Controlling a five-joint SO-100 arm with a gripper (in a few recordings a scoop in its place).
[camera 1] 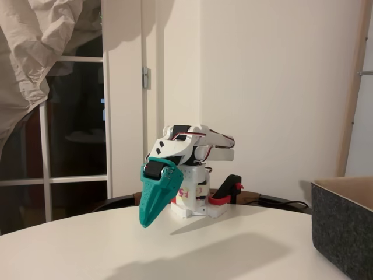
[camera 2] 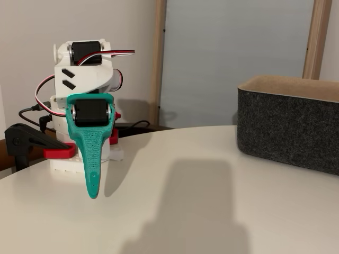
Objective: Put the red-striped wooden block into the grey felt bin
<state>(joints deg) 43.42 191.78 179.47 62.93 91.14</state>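
Grey felt bin [camera 1: 344, 224] [camera 2: 288, 124] at the right table [camera 1: 116, 245] [camera 2: 212, 211] edge in both fixed views, its contents hidden behind the walls, block's place cannot be told, folded arm's teal gripper [camera 1: 147, 221] [camera 2: 93, 193] pointing down above the table, fingers pressed together, holding nothing

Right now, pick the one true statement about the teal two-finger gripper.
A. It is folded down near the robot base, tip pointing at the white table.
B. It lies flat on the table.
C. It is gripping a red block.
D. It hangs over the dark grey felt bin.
A: the teal gripper hangs tip-down beside the base, above the white table, well apart from the dark grey felt bin, with nothing held.
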